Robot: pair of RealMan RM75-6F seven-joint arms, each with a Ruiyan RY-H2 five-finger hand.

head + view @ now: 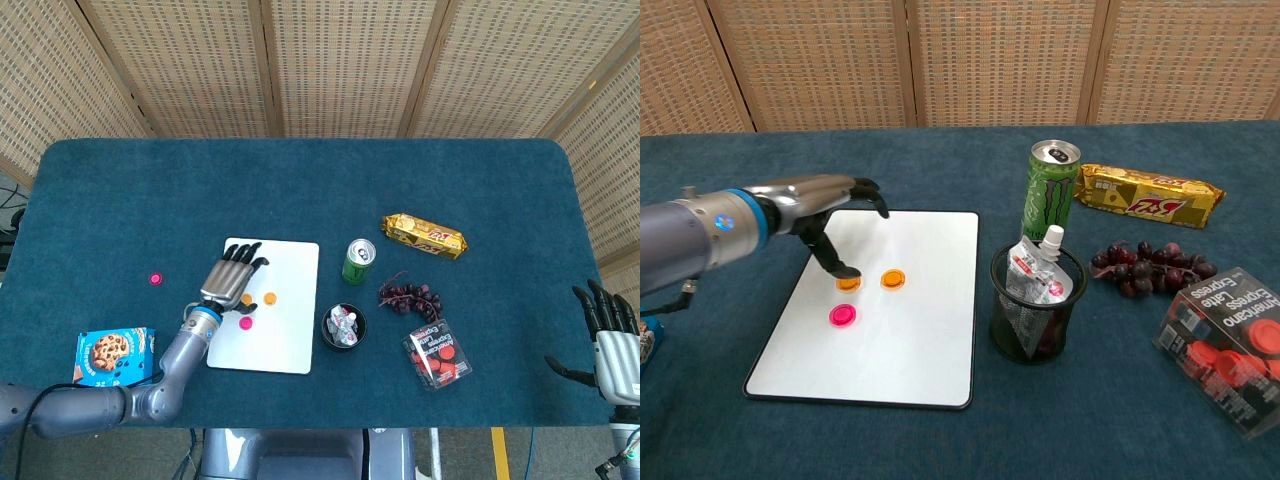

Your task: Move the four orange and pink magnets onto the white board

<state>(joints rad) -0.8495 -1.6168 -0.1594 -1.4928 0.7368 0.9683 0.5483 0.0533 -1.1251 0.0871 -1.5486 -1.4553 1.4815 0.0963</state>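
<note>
The white board (292, 268) lies flat on the blue table. On it lie two orange magnets (270, 297) (246, 299) and one pink magnet (246, 322). The chest view shows the same orange magnets (892, 278) (848, 283) and pink magnet (843, 316) on the board (930, 320). A second pink magnet (155, 278) sits on the cloth left of the board. My left hand (228, 277) (820, 205) hovers over the board's left edge with fingers spread and holding nothing; one fingertip reaches down beside the left orange magnet. My right hand (612, 340) is open at the far right table edge.
Right of the board stand a green can (357, 261) and a black mesh cup (344, 326) with pouches. Beyond them lie grapes (408, 296), a gold snack pack (425, 235) and a clear box of red pieces (438, 355). A cookie box (113, 356) sits at the near left.
</note>
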